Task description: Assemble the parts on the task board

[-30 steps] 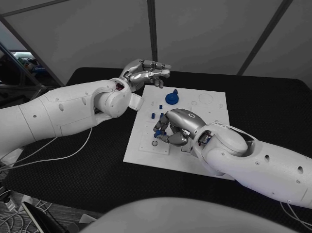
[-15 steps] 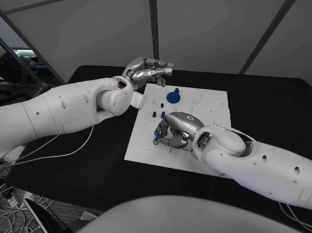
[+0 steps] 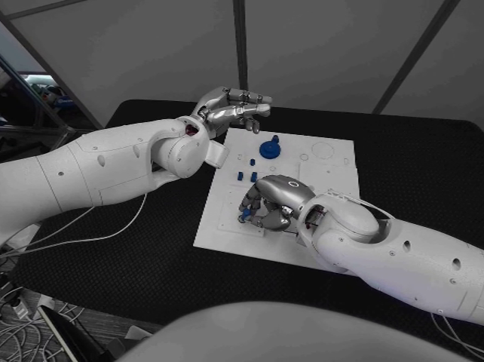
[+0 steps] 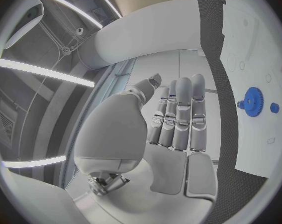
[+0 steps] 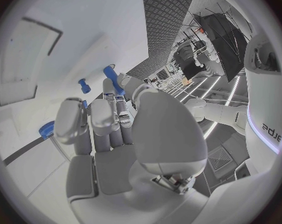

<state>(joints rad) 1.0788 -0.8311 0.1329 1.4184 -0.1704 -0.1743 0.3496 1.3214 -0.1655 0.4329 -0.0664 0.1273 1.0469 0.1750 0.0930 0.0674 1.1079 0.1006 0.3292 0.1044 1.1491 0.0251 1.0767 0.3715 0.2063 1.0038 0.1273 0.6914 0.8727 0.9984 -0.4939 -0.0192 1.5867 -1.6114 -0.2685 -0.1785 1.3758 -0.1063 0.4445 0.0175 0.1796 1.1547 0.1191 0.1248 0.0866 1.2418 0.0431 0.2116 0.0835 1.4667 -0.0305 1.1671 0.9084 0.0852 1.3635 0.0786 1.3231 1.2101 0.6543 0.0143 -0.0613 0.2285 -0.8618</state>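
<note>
Left hand (image 3: 234, 109) has drifted slightly back past the task board (image 3: 320, 219) far-left corner, fingers curled, holding nothing; blue gear (image 3: 269, 149) stands unchanged; right hand (image 3: 271, 202) has lowered slightly over the board, pinching a small blue peg (image 3: 244, 219), likely seating it

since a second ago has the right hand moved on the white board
Yes, slightly: the right hand has moved toward the near left over the task board, below the blue gear; the whole picture shifted slightly.
</note>
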